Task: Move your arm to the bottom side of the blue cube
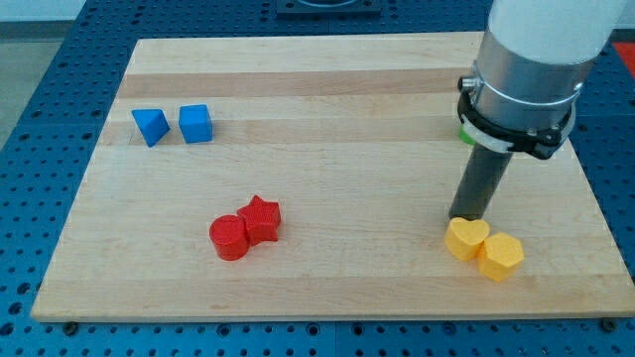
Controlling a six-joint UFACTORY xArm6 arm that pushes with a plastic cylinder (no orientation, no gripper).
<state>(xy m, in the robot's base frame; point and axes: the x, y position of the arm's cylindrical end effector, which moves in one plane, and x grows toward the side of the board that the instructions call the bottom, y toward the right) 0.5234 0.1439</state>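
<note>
The blue cube [195, 124] sits near the board's upper left, with a blue triangular block [150, 126] just to its left. My tip [466, 215] is far off at the view's right, at the upper edge of the yellow heart block [465, 239]. The rod rises from there into the grey arm body [526, 69]. A wide stretch of board lies between my tip and the blue cube.
A yellow hexagon block [501, 256] touches the heart's lower right. A red cylinder [229, 237] and a red star [261, 218] sit together at the lower middle left. The wooden board [327, 288] lies on a blue perforated table.
</note>
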